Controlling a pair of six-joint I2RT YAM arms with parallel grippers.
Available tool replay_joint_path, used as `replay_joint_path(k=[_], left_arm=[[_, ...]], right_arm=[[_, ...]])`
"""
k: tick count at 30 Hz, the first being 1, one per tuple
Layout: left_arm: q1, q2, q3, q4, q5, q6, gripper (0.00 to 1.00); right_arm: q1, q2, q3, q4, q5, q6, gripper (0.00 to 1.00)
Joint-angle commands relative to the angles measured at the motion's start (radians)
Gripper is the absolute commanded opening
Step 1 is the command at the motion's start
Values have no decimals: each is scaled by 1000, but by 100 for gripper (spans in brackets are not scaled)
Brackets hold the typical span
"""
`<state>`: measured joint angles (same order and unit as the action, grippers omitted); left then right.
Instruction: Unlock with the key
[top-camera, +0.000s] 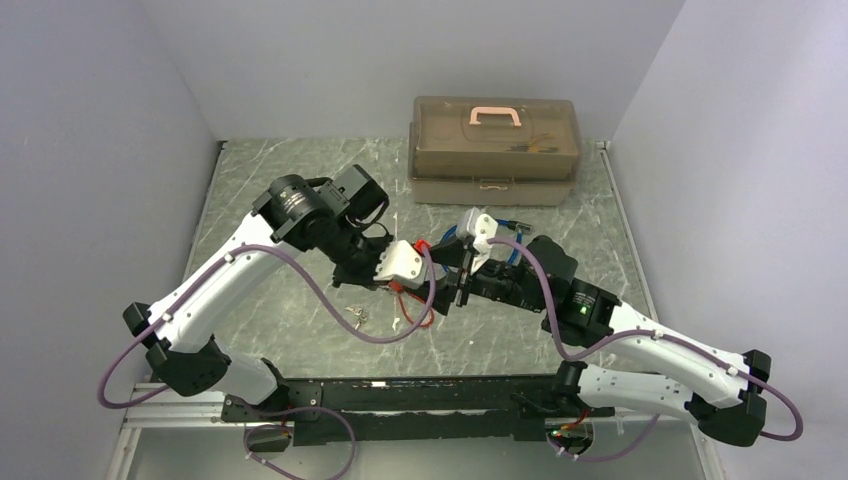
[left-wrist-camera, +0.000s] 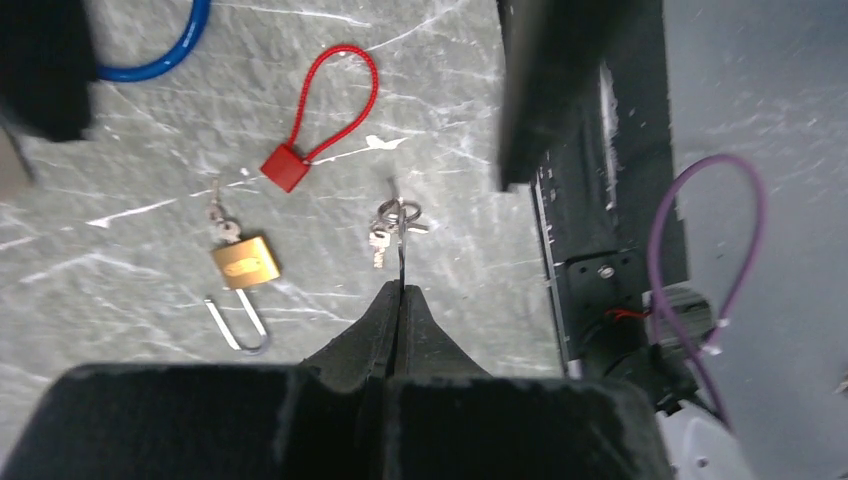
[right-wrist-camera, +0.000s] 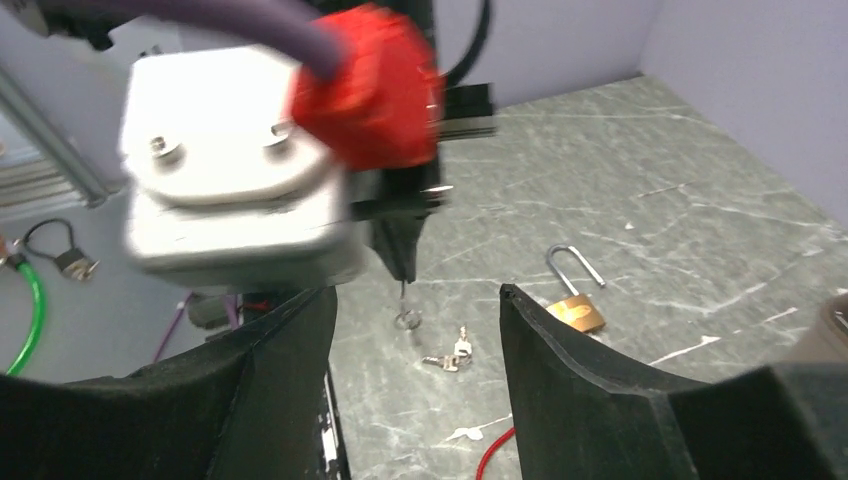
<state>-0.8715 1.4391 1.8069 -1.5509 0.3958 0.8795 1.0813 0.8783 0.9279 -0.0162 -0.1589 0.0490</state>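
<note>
My left gripper (left-wrist-camera: 401, 292) is shut on a thin key (left-wrist-camera: 401, 262), seen edge-on, with a key ring (left-wrist-camera: 400, 212) hanging from it above the table. In the right wrist view the same key (right-wrist-camera: 403, 291) hangs below the left fingertips. My right gripper (right-wrist-camera: 415, 335) stands open and level, facing the left gripper, with nothing between its fingers. A brass padlock (left-wrist-camera: 245, 262) lies on the table with its shackle swung open and keys beside its body. A red cable lock (left-wrist-camera: 285, 168) lies just beyond it. In the top view both grippers, left (top-camera: 372, 284) and right (top-camera: 447, 285), meet mid-table.
A loose pair of keys (right-wrist-camera: 450, 355) lies on the marble table below the held key. A blue cable loop (left-wrist-camera: 160, 60) lies farther off. A green cable lock (right-wrist-camera: 30, 300) is at the left. A brown toolbox (top-camera: 495, 150) stands at the back. The black base rail (top-camera: 400, 400) runs along the near edge.
</note>
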Motion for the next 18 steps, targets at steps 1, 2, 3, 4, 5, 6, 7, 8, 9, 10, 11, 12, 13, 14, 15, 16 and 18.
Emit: replay_joint_path(k=[1, 2, 3, 4, 5, 6, 7, 8, 9, 10, 11, 12, 13, 14, 15, 16, 18], left_arm=[[40, 5, 16, -28, 123, -111, 0], [57, 4, 17, -28, 140, -118, 0], [67, 6, 15, -28, 149, -127, 0], [71, 9, 13, -28, 153, -139, 0], [74, 11, 10, -28, 157, -150, 0], [77, 11, 8, -28, 167, -156, 0], [79, 10, 7, -29, 178, -158, 0], [81, 8, 6, -28, 188, -159, 0], [80, 6, 7, -28, 197, -161, 0], [80, 6, 9, -28, 201, -165, 0], [80, 5, 9, -28, 203, -167, 0], [80, 4, 7, -28, 205, -168, 0], [81, 3, 4, -28, 205, -169, 0], [80, 2, 2, -29, 205, -169, 0], [80, 0, 0, -28, 208, -169, 0], [82, -2, -1, -28, 210, -169, 0], [84, -4, -1, -28, 218, -170, 0]], right_arm=[[-14, 18, 19, -10, -112, -8, 62], [-20, 19, 7, 5, -124, 1, 62], [-25, 18, -6, 22, -138, 11, 62], [-34, 21, -17, 46, -150, 24, 61], [-45, 25, -23, 60, -162, 35, 60], [-51, 32, -24, 70, -171, 42, 59], [-58, 40, -24, 80, -179, 48, 57], [-61, 50, -21, 87, -185, 51, 56], [-65, 62, -17, 94, -192, 53, 55], [-67, 74, -11, 97, -203, 54, 54], [-70, 93, -2, 99, -216, 56, 53], [-73, 109, 6, 100, -238, 60, 53], [-75, 124, 13, 102, -258, 64, 53], [-76, 139, 21, 104, -272, 67, 52], [-76, 150, 24, 109, -287, 71, 52], [-78, 164, 25, 114, -301, 73, 52], [-78, 184, 29, 115, -312, 74, 49]])
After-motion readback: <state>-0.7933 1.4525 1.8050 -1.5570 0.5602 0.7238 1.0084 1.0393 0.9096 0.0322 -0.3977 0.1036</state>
